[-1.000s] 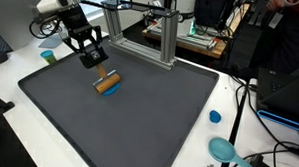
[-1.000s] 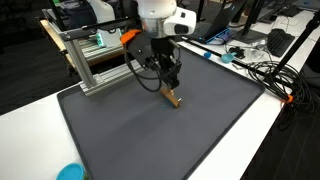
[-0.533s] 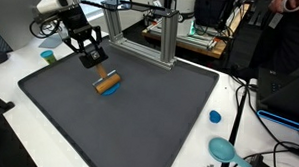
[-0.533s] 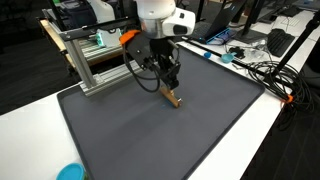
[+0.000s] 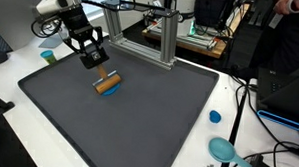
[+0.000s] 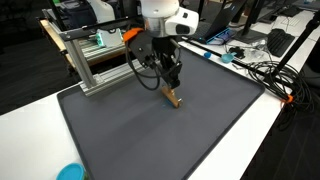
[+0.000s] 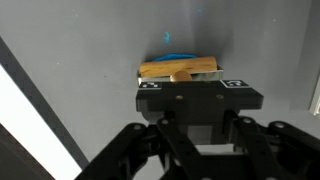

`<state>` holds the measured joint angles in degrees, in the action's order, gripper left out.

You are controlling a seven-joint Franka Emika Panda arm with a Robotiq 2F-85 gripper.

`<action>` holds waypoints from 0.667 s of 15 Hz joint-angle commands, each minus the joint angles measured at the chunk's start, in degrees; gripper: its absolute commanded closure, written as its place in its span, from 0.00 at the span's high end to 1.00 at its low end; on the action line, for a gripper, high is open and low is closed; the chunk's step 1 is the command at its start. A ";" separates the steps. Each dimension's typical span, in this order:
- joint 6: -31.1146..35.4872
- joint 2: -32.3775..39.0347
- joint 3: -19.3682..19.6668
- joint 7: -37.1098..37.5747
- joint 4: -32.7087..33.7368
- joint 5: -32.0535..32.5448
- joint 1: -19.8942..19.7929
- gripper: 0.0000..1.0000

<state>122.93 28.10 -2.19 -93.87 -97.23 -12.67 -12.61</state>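
The wooden roller (image 5: 108, 84) is a short, tan-brown piece with a rounded body. It is held in the gripper's jaws over the dark grey mat (image 5: 148, 118) covering the desk, in the half towards the mat's far edge. Its long axis runs slantwise to the mat's edges. A blue part (image 7: 181, 51) shows at its underside, touching the roller. In the wrist view the roller lies crosswise.

A robotics lab: aluminium-profile frame (image 5: 167, 39), loose cables (image 6: 262, 72), dark work mat (image 5: 138, 118) on a white bench (image 6: 30, 135).
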 commanded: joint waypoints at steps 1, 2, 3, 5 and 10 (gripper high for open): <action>-0.52 3.55 -0.73 0.77 -0.51 -0.47 0.55 0.21; -0.68 3.61 -0.88 0.72 -0.47 -0.88 0.45 0.21; -1.43 3.56 -1.10 0.53 -0.13 -1.45 0.22 0.21; -0.34 -0.04 -0.13 0.11 0.29 -0.14 -0.15 0.46; -0.15 1.05 -0.07 0.72 0.69 0.07 0.15 0.21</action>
<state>122.78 28.05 -2.21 -93.83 -97.11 -12.87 -12.69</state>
